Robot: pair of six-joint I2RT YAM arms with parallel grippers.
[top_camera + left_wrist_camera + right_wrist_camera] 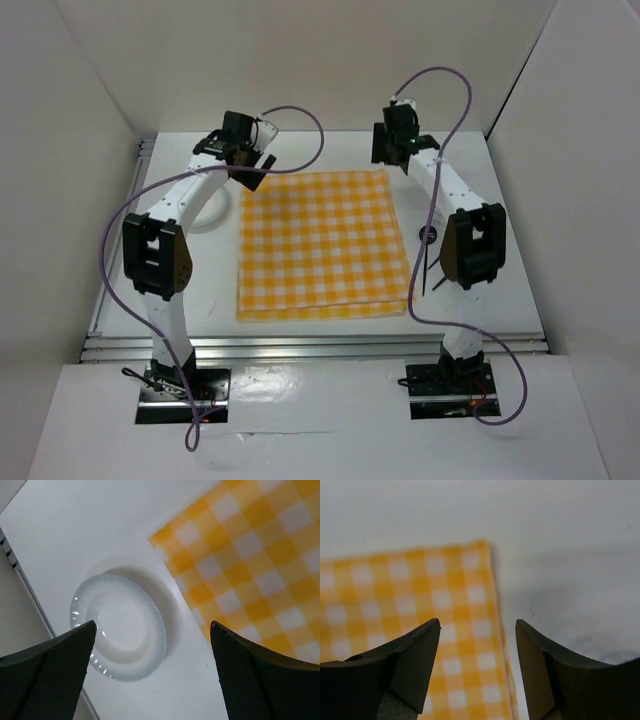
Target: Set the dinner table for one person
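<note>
The white dinner table (200, 300) carries a yellow-and-white checked cloth (322, 243) spread flat in its middle. A white plate (207, 220) lies left of the cloth, partly hidden by my left arm; it shows whole in the left wrist view (120, 627). My left gripper (250, 168) hovers open and empty above the cloth's far left corner (250, 555) and the plate, as the left wrist view (152, 625) shows. My right gripper (396, 152) hovers open and empty over the cloth's far right corner (420, 590), as the right wrist view (478, 622) shows.
Thin dark utensils (431, 262) lie on the table right of the cloth, partly hidden by my right arm. Silver rails (300, 347) run along the near and left edges. White walls enclose the table at the back and both sides.
</note>
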